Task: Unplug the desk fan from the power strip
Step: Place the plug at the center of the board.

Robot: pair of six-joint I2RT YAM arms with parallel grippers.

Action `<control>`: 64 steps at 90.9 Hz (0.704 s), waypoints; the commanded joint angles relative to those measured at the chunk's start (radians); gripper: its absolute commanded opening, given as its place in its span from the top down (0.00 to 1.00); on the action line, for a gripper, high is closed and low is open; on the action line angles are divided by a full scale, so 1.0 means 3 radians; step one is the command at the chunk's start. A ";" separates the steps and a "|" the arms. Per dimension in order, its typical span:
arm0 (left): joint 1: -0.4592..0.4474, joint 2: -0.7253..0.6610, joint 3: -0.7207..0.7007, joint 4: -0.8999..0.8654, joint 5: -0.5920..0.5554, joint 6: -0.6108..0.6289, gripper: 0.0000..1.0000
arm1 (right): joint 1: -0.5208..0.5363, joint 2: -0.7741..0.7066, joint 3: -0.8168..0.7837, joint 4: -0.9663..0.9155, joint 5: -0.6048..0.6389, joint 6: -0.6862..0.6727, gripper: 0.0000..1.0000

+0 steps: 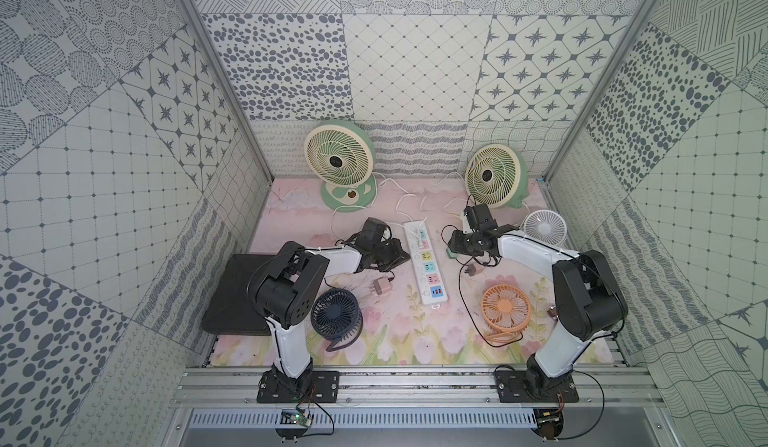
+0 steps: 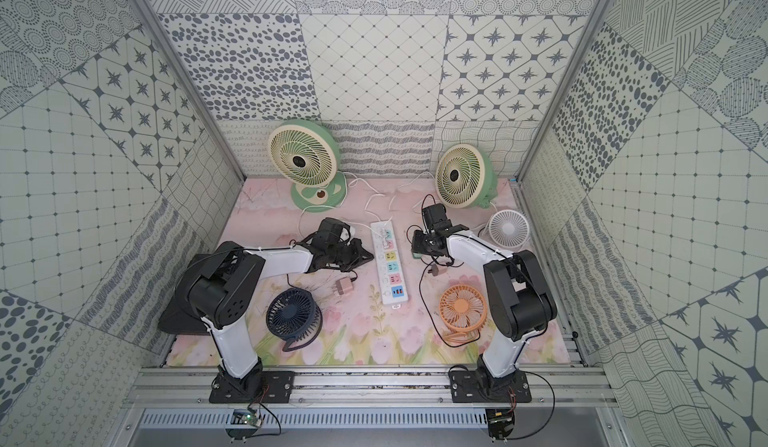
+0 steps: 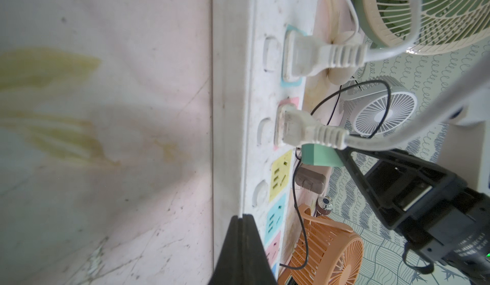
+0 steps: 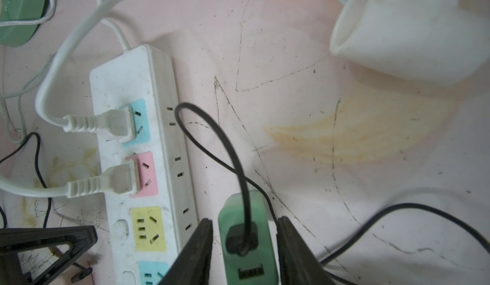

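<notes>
The left arm (image 1: 332, 258) reaches forward with its elbow bent. At its end the left gripper (image 3: 240, 218) points across toward the opposite claw, fingers pressed flat together. Facing that claw and apart from it, the right gripper (image 4: 245, 221) angles downward off the bent right arm (image 1: 536, 249), jaws parted.

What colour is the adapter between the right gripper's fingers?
Green adapter, clearest in the right wrist view.

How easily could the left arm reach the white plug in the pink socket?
Probably yes: its shut claw sits at the edge of the power strip, near that plug, nothing between; it must open first.
</notes>
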 commanded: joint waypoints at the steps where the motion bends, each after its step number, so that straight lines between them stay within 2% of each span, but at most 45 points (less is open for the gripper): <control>1: 0.0010 -0.0038 -0.0011 -0.0013 -0.0001 0.0082 1.00 | -0.0008 -0.0124 -0.0005 0.0079 0.0067 -0.0050 0.55; 14: 0.0013 -0.0045 -0.0002 -0.0010 0.0011 0.0085 1.00 | 0.0004 -0.0266 0.0021 -0.0016 0.0201 -0.0102 0.55; 30: 0.0016 -0.0075 0.0036 -0.0008 0.0031 0.0106 1.00 | 0.0138 -0.0480 0.0088 -0.0165 0.0626 -0.0296 0.55; 64: 0.0021 0.0003 0.0194 0.0026 0.0064 0.0097 1.00 | 0.0686 -0.0304 0.0263 0.0067 0.0650 -0.0689 0.54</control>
